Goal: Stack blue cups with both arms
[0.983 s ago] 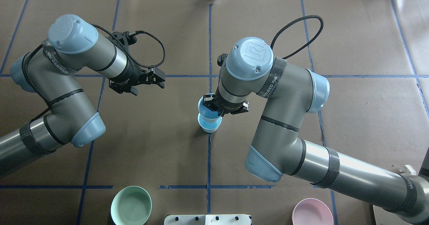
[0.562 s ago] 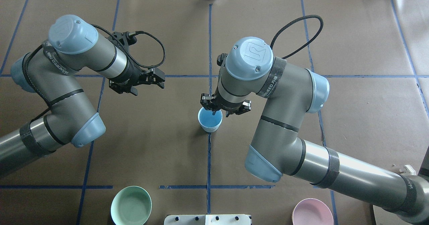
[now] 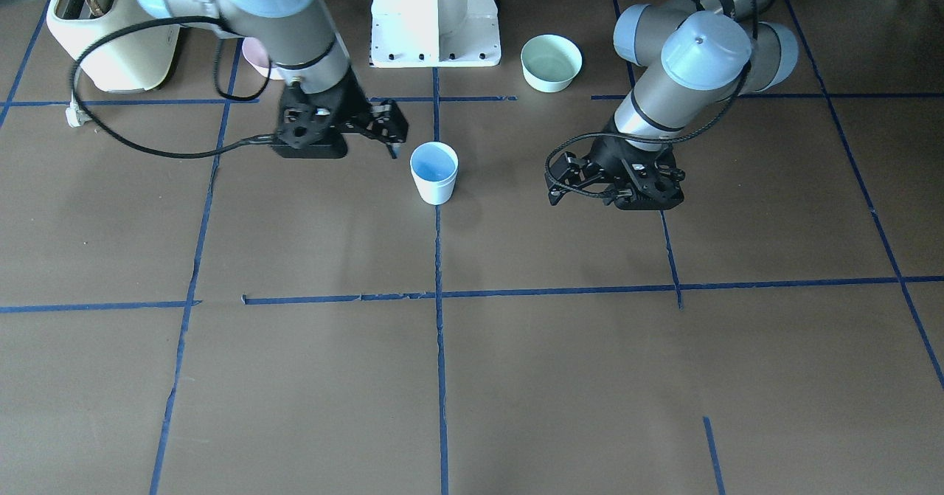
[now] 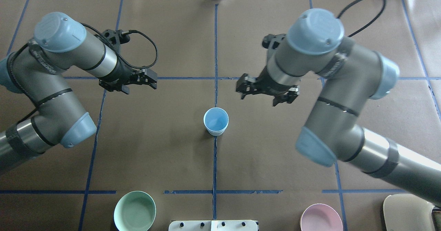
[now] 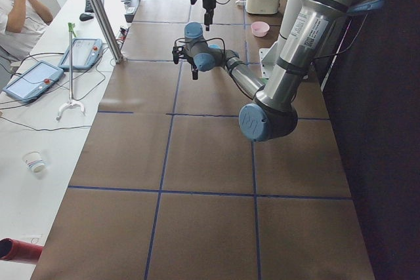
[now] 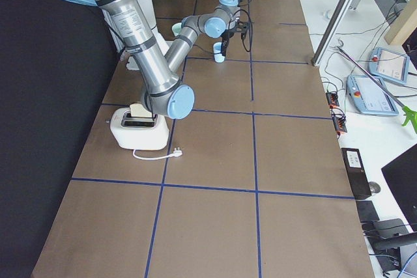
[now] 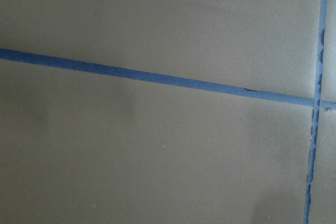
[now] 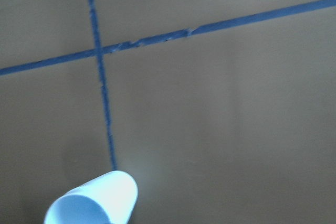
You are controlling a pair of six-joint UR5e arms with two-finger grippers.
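Between the spread-open left pincer (image 4: pixel 139 83) and spread-open right pincer (image 4: pixel 262 94), the blue cups (image 4: pixel 216 121) stand clear of both.

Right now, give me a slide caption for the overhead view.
Blue cup upright on the centre tape line, left pincer and right pincer open and empty on either side.

Overhead & front cams look down from opp. sides, sharing blue cups (image 4: pixel 216 121).

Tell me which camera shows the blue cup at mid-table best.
Exterior front-facing: the blue cup stands unobstructed, wall and inside visible. Overhead shows it clearly, mostly its inside. Right wrist catches only part at its bottom edge; exterior right shows it tiny; the remaining views miss it.
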